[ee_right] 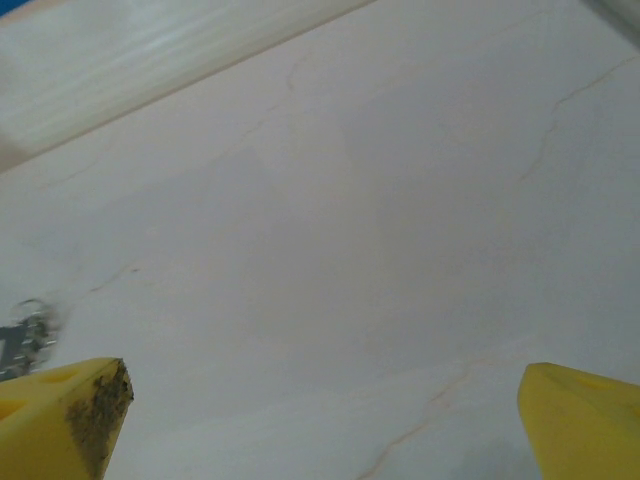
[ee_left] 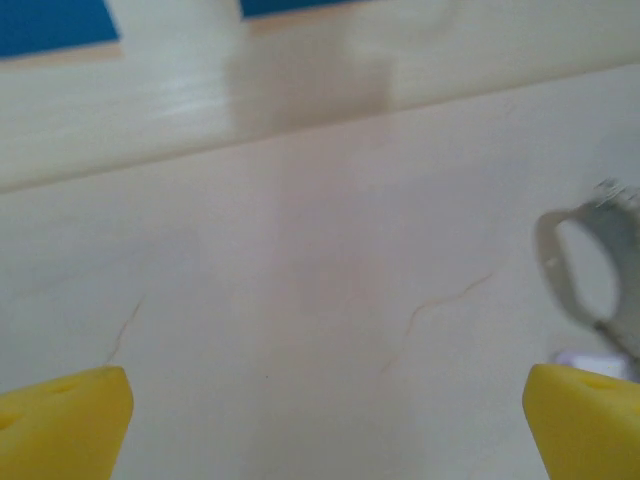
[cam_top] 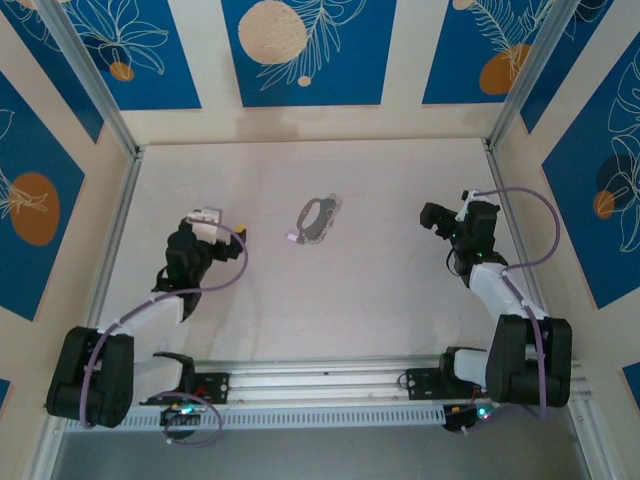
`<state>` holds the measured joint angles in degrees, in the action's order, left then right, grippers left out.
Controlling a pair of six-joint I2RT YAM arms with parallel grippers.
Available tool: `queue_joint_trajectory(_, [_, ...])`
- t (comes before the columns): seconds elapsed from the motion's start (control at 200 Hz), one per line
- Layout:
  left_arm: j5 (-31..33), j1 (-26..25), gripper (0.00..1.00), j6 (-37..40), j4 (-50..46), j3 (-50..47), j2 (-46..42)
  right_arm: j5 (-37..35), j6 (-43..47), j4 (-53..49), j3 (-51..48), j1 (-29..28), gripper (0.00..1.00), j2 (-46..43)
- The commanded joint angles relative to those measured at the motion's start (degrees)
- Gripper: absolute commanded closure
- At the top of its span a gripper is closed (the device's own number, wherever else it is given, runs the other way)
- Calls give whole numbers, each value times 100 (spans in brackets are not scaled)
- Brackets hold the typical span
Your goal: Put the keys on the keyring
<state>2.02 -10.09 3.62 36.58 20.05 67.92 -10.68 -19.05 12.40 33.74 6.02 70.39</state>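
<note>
A thin dark-grey metal oval keyring (cam_top: 318, 216), fringed with small plain silver keys (ee_right: 18, 342), lies flat about the middle of the pale worktop (cam_top: 380, 290), a little towards the far side. The small silver key with a lilac-purple plastic head (cam_top: 292, 237) lies loose on the worktop just beside the keyring's near left end; I cannot tell whether the two touch. The left hand (cam_top: 212, 220) hangs to the left of both, near them but apart. Its yellow fingers (ee_left: 60, 418) are spread wide with nothing between them. From that wrist, the keyring's loop sits just beyond the right fingertip, and a pale lilac scrap shows right above the tip. The right hand (cam_top: 445, 213) hangs to the right of the keyring, farther from it than the left hand is. Its yellow fingers (ee_right: 70, 410) are likewise spread wide and grip nothing. From that wrist, the plain silver keys show blurred at the left edge, just above the left fingertip.
</note>
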Motion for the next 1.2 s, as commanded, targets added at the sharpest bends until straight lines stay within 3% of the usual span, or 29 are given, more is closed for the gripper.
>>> queue_joint_trajectory(0.0, [463,199,1,160,1074,-379,298,-437,462,1032,-295,-7,1,134])
queue_joint_trajectory(0.16, [241,450,1,-14,2302,-709,1118,1,872,2172,-555,-156,0,402])
queue_joint_trajectory(0.26, [3,581,1,-62,2513,-587,1554,175,895,1910,-351,-287,0,554])
queue_joint_trajectory(0.325, [-80,605,1,-64,2739,-555,1855,-28,1069,1404,-181,-507,1,596])
queue_joint_trajectory(0.455, [-259,654,1,-56,2805,-468,2131,-526,1144,1810,-638,-834,1,765])
queue_joint_trajectory(0.605, [-477,703,1,-22,2279,-171,2137,-346,1327,3116,-1179,-889,0,925])
queue_joint_trajectory(0.735, [-612,701,1,42,1916,16,2129,-206,1584,4962,-1649,-1039,0,1848])
queue_joint_trajectory(0.795, [-639,702,1,49,1649,137,2137,-34,1651,4057,-1395,-1030,0,1633])
queue_joint_trajectory(0.89, [-586,751,1,-48,1520,220,2155,732,1296,3219,-924,-542,2,1678])
queue_joint_trajectory(0.94, [-548,771,1,-95,1492,252,2166,867,1238,3576,-1039,-457,2,1742])
queue_joint_trajectory(1.06, [-554,791,1,-102,1456,269,2180,772,1255,3356,-972,-496,1,1701])
queue_joint_trajectory(1.195, [-552,789,1,-107,1455,271,2183,392,1334,3485,-1028,-655,1,1702])
